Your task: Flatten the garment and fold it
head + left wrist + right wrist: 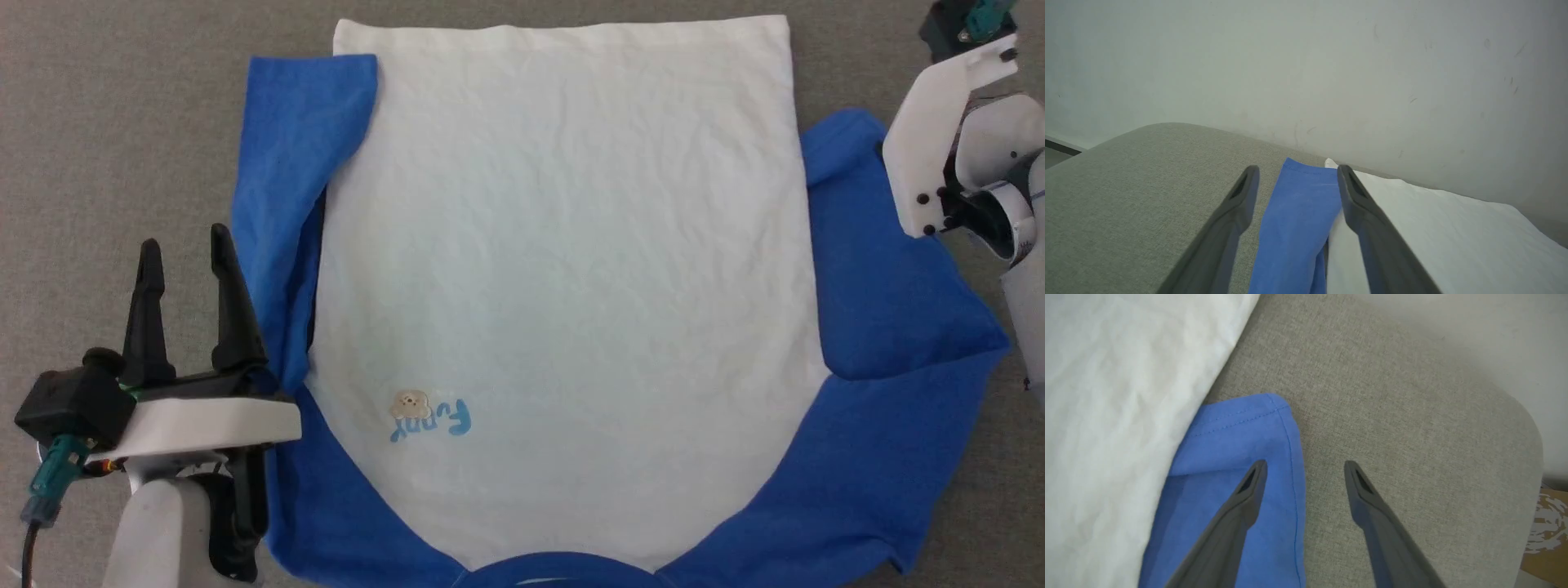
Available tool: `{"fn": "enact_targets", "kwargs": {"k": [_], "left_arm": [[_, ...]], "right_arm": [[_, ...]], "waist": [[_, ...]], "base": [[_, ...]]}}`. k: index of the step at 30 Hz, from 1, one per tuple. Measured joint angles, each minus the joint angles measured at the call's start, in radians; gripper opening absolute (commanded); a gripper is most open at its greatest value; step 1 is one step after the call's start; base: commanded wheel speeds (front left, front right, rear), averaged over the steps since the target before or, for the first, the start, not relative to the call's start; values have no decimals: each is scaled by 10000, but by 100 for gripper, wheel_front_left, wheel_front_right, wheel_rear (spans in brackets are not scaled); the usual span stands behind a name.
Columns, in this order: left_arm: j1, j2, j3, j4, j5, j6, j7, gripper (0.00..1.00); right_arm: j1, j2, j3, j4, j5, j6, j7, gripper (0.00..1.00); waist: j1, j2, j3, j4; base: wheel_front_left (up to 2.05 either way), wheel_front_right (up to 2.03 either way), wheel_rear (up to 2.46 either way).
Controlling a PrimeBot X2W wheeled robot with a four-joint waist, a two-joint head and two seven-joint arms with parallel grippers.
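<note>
The garment (563, 245) lies spread face up on the grey fabric surface (122, 122), filling most of the middle of the head view. Its blue collar (563, 567) is at the near edge and its straight white hem (563, 28) at the far edge. The white body is mostly flat, with fine wrinkles. The small blue "Funny" print (431, 416) with its tan cartoon sits on the near left part of the body and reads upside down from the robot's side. The left sleeve (286, 163) is turned toward the far side and runs as a long blue strip along the left edge of the body, its far end overlapping the white cloth. The right sleeve (890, 310) spreads out to the right, with a fold across it and its far tip doubled over. The left gripper (184, 241) is at the near left, fingers pointing far, just beside the left sleeve's outer edge. Its jaws are released and spread wide, holding nothing. In the left wrist view the blue strip shows between the two fingers, and a pale wall (1331, 61) rises beyond the surface. The right arm's pale wrist bracket (939, 139) is at the far right, beside the right sleeve. The right gripper (1305, 464) also has its jaws released and wide apart, grasping nothing. One finger is over the hemmed edge of the blue sleeve and the other over bare grey surface. Whether any fingertip touches the cloth I cannot tell.
</note>
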Motion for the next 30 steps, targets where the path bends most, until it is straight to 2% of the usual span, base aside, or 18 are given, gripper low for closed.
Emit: {"fn": "enact_targets", "kwargs": {"k": [8,9,10,11,12,15,21,26,30], "left_arm": [[-61,-487,240,274,265,-414,0,100],[-61,-531,286,316,280,-468,0,100],[-61,-558,339,351,328,-522,0,100],[-61,-571,380,384,351,-550,0,100],[-62,-591,430,414,364,-562,0,100],[-65,-667,556,464,424,-696,0,100],[-96,-815,786,585,525,-899,0,100],[167,-869,1085,640,608,-993,0,100],[663,-882,1335,608,627,-993,0,100]], "right_arm": [[-472,-408,1281,671,782,-2,744,100],[-528,-476,1310,696,941,-2,811,85],[-570,-525,1333,725,1085,-2,865,33],[-601,-560,1352,732,1208,-2,861,33],[-607,-579,1360,742,1348,-2,821,0],[-554,-585,1162,849,1678,4,433,0],[-82,-794,-153,874,2236,2,-936,0],[1237,-1195,-1381,522,2736,2,-1567,0],[2583,-1494,-2800,464,2886,2,-1735,0]], "waist": [[-3,0,561,404],[-4,0,596,431],[-3,0,614,448],[-2,0,613,446],[-3,0,602,435],[-2,-1,499,371],[-3,0,29,218],[-4,0,-575,30],[-4,0,-1101,-190]], "base": [[0,0,0],[0,0,0],[0,0,0],[0,0,0],[0,0,0],[0,0,0],[0,0,0],[0,0,0],[0,0,0]]}}
